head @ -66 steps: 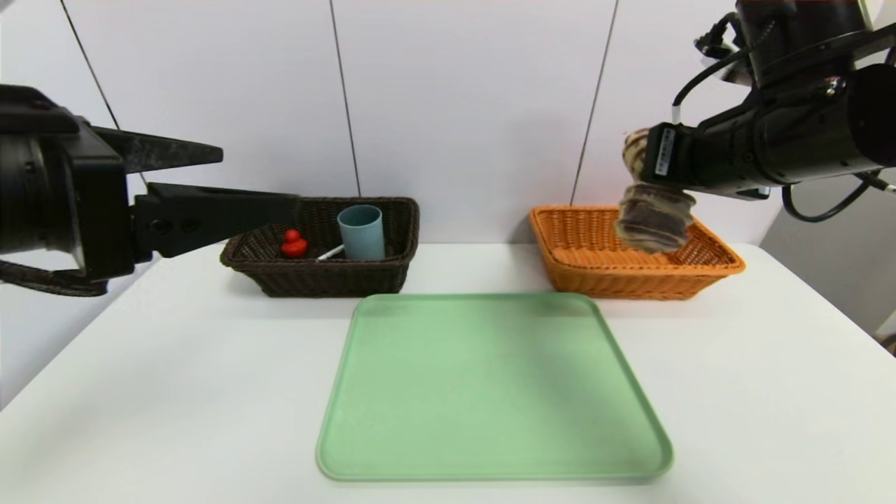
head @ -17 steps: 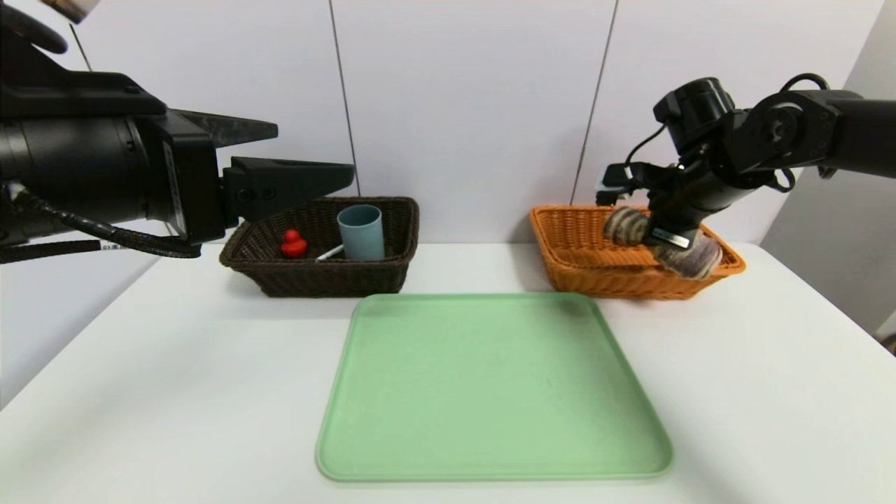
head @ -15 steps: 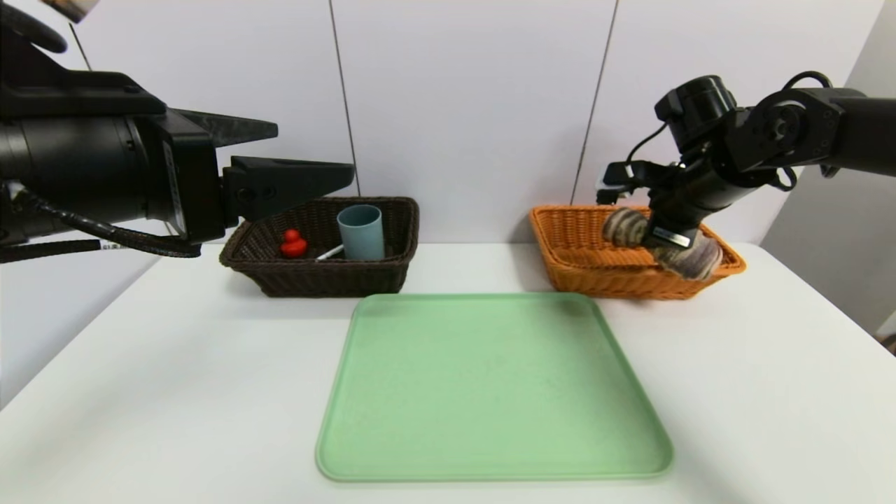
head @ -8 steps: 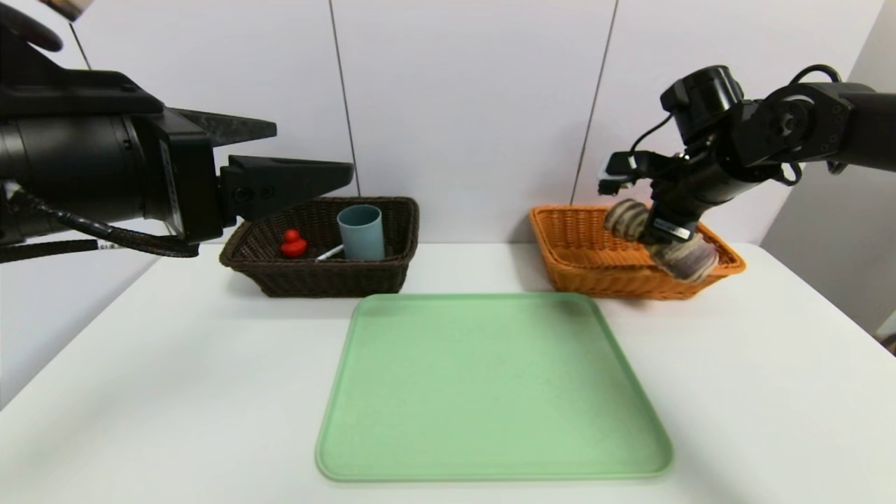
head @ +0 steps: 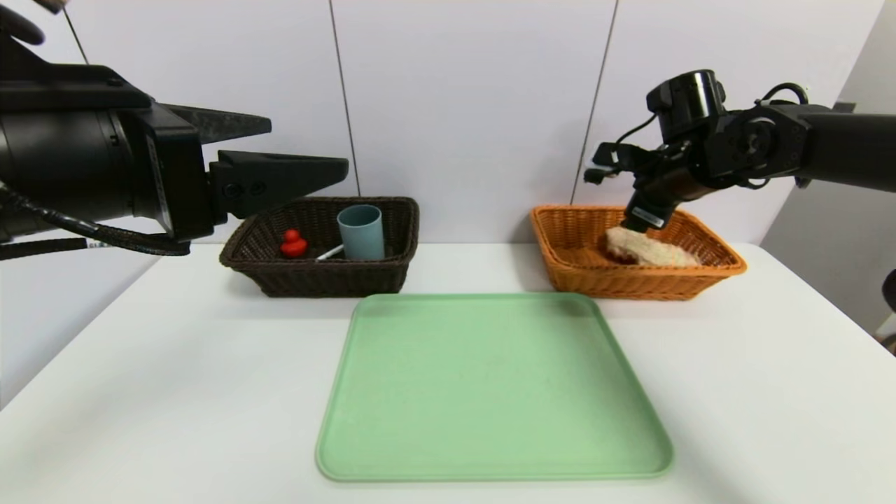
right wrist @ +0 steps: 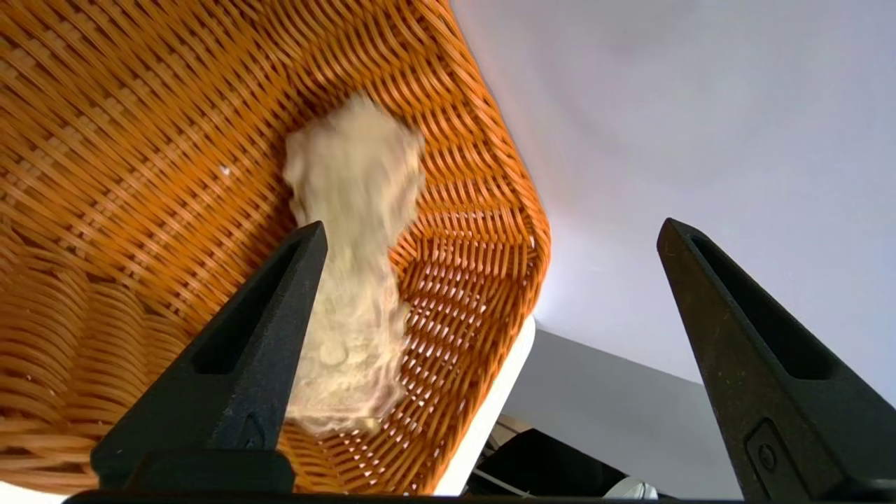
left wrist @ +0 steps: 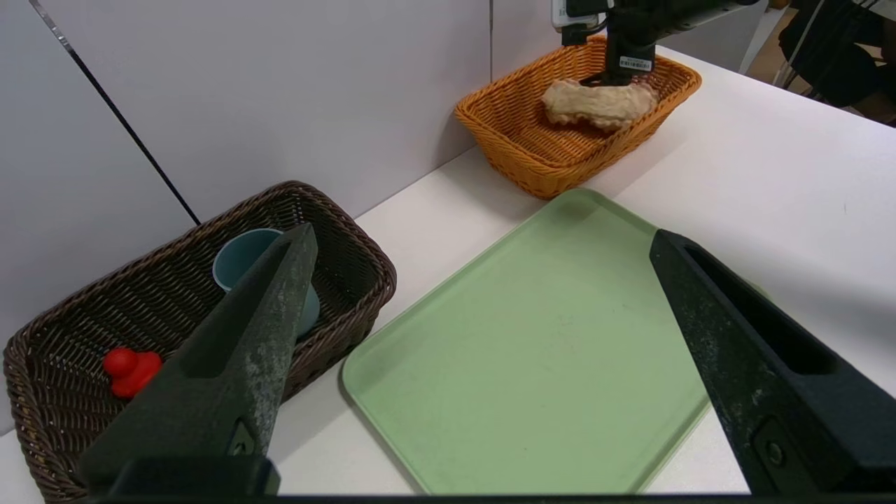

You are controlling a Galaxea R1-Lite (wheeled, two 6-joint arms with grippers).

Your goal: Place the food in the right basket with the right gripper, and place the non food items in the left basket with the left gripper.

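right gripper (head: pixel 630 199) above orange basket (head: pixel 574 269), jaws wide apart, holding nothing. bread (head: pixel 647 248) lying inside that basket, toward its right wall. risk: low fingertip close over bread, could snag it or the rim on withdrawal. left gripper (left wrist: pixel 483 364) parked high at left, spread wide, empty. brown basket (head: pixel 315 280) holding cup (head: pixel 361 231) and red duck (head: pixel 293 243). green tray (head: pixel 490 385) bare, on white table (head: pixel 175 385); plain panelled wall behind.
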